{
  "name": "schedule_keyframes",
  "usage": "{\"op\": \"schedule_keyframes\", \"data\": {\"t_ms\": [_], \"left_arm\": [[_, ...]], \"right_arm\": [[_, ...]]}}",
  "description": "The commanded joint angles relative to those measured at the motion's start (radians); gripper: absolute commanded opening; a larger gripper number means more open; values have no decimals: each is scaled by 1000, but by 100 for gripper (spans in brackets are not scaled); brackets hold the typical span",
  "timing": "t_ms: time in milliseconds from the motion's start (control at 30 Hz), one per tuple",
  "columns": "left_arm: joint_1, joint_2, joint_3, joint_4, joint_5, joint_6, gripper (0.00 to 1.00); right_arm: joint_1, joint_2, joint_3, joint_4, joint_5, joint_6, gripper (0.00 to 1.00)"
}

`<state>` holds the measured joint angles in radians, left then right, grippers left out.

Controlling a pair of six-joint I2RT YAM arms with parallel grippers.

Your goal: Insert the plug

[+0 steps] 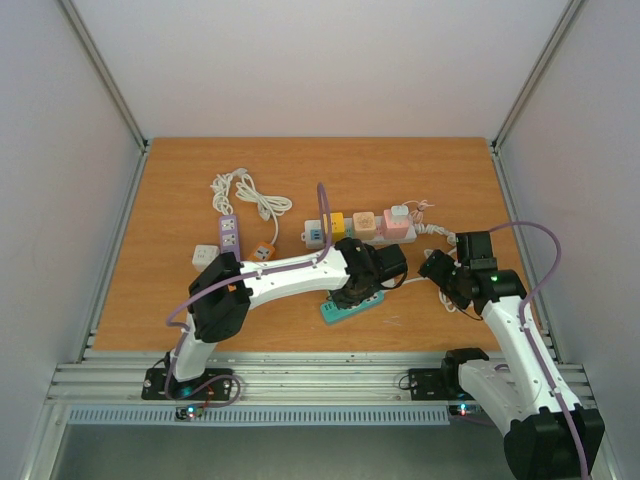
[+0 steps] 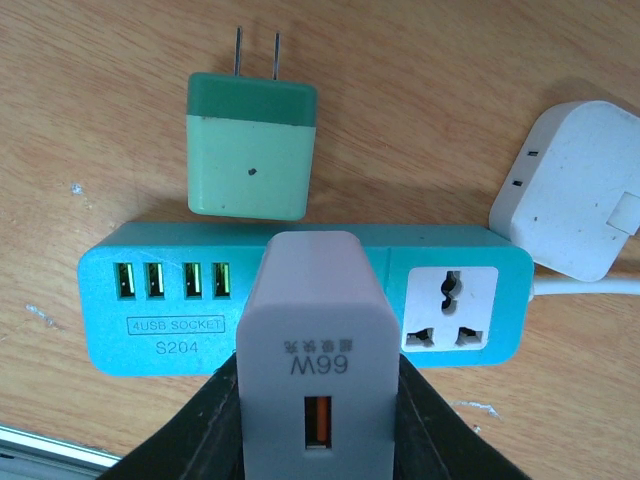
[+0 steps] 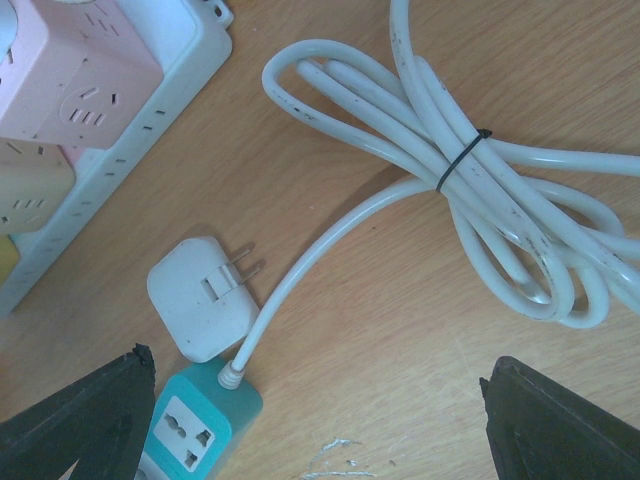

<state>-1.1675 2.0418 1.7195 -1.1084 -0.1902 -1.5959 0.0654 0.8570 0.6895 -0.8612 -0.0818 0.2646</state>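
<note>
Plug (image 2: 315,350), grey charger: clamped in your left jaws; strip socket (image 2: 450,310) sits just to its right; right jaws wide, empty.

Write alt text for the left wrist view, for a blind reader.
The left gripper holds a pale grey 66W charger between its dark jaws, covering the middle of a teal power strip with four USB ports and one universal socket. Beyond the strip a green two-pin adapter lies flat on the wooden table, a white plug to its right.
</note>
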Motion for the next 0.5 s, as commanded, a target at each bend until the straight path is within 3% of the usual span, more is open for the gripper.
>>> {"op": "schedule_keyframes", "data": {"t_ms": [0, 467], "left_arm": [[-7, 40, 11, -22, 16, -34, 0], [-26, 81, 5, -23, 47, -34, 0]], "right_arm": [[3, -14, -14, 5, 5, 12, 90], [4, -17, -21, 5, 11, 12, 90]]}}
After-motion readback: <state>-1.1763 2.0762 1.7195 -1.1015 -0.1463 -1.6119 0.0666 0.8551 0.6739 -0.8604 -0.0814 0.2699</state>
